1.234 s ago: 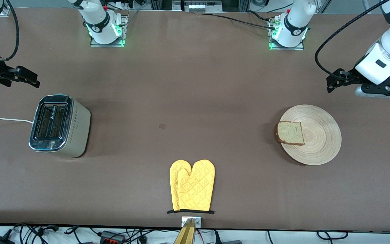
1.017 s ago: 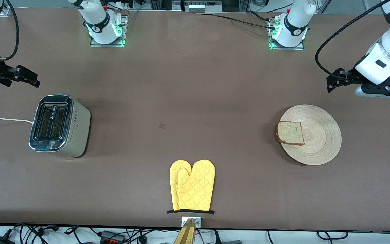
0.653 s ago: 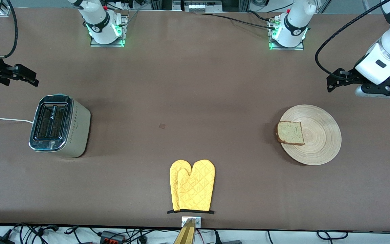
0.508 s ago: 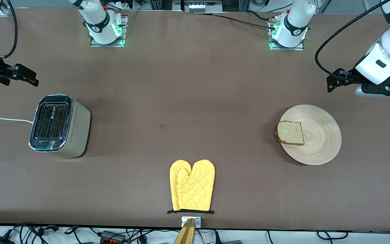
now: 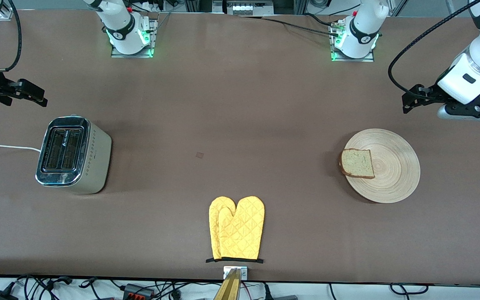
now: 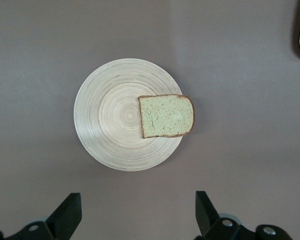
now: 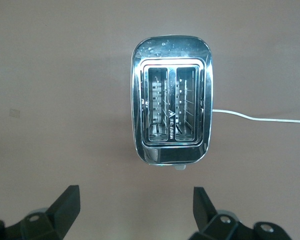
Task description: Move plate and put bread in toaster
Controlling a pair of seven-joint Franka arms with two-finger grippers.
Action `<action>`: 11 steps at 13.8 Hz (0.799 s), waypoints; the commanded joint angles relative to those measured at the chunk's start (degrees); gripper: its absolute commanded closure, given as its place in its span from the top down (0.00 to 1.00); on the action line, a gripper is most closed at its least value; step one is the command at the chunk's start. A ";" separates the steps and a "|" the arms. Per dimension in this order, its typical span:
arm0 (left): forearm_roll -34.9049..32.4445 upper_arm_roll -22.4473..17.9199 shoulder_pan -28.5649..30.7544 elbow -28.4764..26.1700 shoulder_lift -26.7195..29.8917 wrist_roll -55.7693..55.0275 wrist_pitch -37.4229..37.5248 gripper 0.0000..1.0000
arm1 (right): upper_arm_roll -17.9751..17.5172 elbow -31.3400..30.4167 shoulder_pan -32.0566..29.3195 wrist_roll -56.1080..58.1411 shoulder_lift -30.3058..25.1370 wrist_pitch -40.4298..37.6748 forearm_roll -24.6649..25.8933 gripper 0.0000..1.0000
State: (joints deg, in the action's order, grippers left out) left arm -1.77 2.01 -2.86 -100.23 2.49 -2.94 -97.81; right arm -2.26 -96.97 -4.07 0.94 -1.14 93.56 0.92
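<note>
In the front view, a pair of quilted yellow oven mitts [image 5: 236, 228] lies at the table's edge nearest the camera, midway between a boxy chrome-topped, cream-sided toaster [image 5: 73, 154] toward the right arm's end and a large round light-wood plate [image 5: 392, 175] toward the left arm's end. A square tan-green slice of bread with dark crust [image 5: 357, 163] rests on the plate's rim, overhanging toward the table's middle. Bare brown table [image 5: 223, 108] spreads between all three. The toaster's white cord [image 5: 2, 146] runs off the table's end.

In the left wrist view, the left gripper [image 6: 135, 212] hangs spread wide and empty over bare table just beside the plate [image 6: 105, 120] and bread [image 6: 166, 115].

In the right wrist view, the right gripper [image 7: 135, 207] likewise gapes, holding nothing, above table beside the toaster [image 7: 170, 99], whose two slots are vacant.
</note>
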 commanded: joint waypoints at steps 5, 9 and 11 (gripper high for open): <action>0.01 0.19 -0.48 -0.15 -0.72 -0.49 0.69 1.00 | -0.03 -1.46 0.64 0.30 -1.14 1.45 0.58 1.00; 0.53 -0.07 -0.30 -0.15 -1.08 -0.32 3.23 1.00 | 0.06 -1.46 0.64 0.30 -1.14 0.83 0.66 1.00; 0.62 0.27 -0.57 -0.06 -1.26 -0.40 6.92 1.00 | 0.15 -1.46 0.38 0.30 -1.14 0.92 0.58 1.00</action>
State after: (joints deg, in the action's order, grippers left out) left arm -1.76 2.24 -3.01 -100.44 1.10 -2.99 -93.55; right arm -2.24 -97.08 -3.63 0.94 -1.14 93.99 0.92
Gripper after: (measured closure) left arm 0.000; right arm 0.000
